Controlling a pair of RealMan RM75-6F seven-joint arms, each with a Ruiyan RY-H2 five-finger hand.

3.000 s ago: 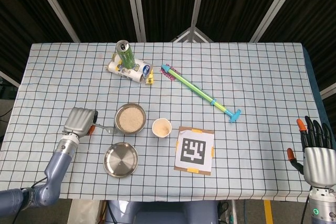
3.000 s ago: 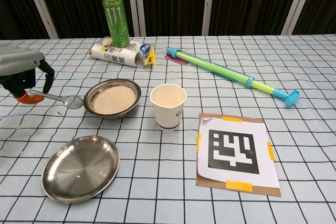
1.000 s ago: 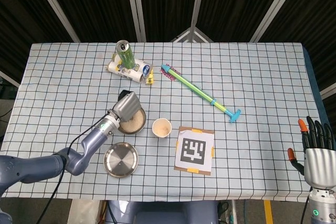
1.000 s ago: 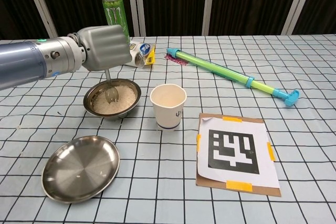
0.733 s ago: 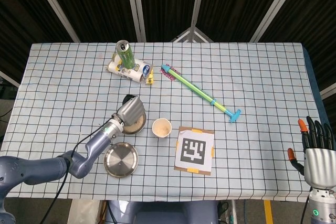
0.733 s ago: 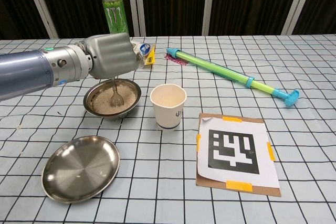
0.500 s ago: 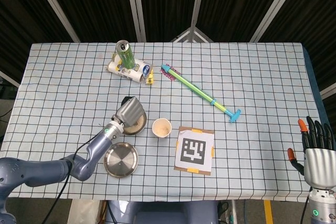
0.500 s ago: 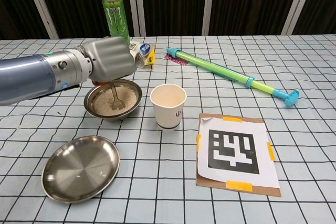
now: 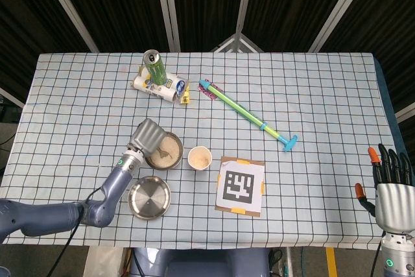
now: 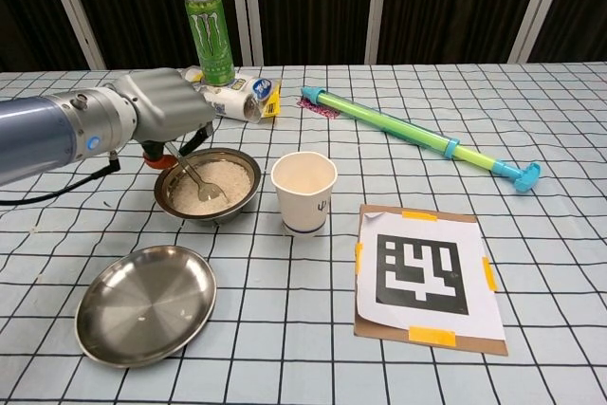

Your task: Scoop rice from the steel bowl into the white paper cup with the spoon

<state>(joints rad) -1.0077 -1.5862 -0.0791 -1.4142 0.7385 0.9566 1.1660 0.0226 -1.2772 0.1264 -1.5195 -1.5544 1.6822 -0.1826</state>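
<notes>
The steel bowl [image 9: 170, 149] [image 10: 211, 186] of rice sits left of the white paper cup [image 9: 200, 157] [image 10: 303, 191]. My left hand [image 9: 146, 137] [image 10: 163, 113] holds the spoon [image 10: 194, 177] [image 9: 161, 154] at the bowl's left rim, with the spoon's head lying in the rice. The cup stands upright close to the bowl's right side. My right hand [image 9: 391, 186] hangs at the far right over the table's front corner, fingers spread and holding nothing; the chest view does not show it.
An empty steel plate [image 9: 149, 197] [image 10: 146, 303] lies in front of the bowl. A marker card [image 9: 240, 185] [image 10: 426, 275] lies right of the cup. A green can [image 9: 154, 67] [image 10: 211, 33], a wrapped packet [image 9: 161, 87] and a green-blue water gun [image 9: 248, 114] [image 10: 415, 137] lie further back.
My left hand has drawn back to the left, from over the bowl to its left rim. The spoon has tilted from nearly upright to slanting, its head still in the rice. The right hand is unmoved.
</notes>
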